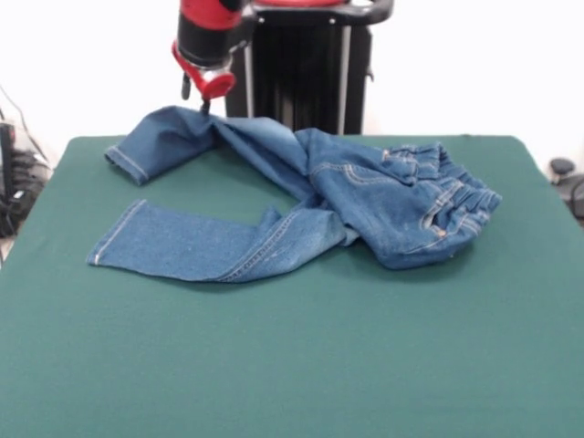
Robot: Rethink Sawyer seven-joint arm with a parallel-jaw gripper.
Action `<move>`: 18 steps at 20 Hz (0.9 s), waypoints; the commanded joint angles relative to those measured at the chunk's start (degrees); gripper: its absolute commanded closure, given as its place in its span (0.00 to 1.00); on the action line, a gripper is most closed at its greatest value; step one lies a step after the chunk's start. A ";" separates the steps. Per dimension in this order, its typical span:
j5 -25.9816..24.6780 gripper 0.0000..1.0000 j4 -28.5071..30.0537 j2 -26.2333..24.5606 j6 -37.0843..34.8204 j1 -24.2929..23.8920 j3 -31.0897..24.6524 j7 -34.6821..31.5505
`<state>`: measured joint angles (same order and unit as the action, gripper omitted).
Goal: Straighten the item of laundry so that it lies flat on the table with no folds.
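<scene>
On table (292,365) jeans (301,196) rumpled — legs splayed (waistband bunched); gripper (203,96) above far leg, grip state unclear.

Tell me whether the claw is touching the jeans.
Cannot tell. In the front view, the only one, the claw ends right at the upper leg of the jeans, overlapping it in the picture; neither contact nor a gap shows plainly.
</scene>
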<state>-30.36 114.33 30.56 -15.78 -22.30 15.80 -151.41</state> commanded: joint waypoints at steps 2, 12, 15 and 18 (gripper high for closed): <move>-4.88 0.00 -1.06 4.75 7.62 -2.34 -16.46 7.46; -5.90 0.00 -3.64 3.13 5.41 -8.81 -26.98 7.12; -6.15 0.00 -5.57 1.81 5.98 -7.95 -26.99 5.48; -6.12 0.00 -7.00 0.87 6.85 -7.02 -26.77 3.81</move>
<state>-35.16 113.64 33.89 -12.54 -31.26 -1.90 -151.41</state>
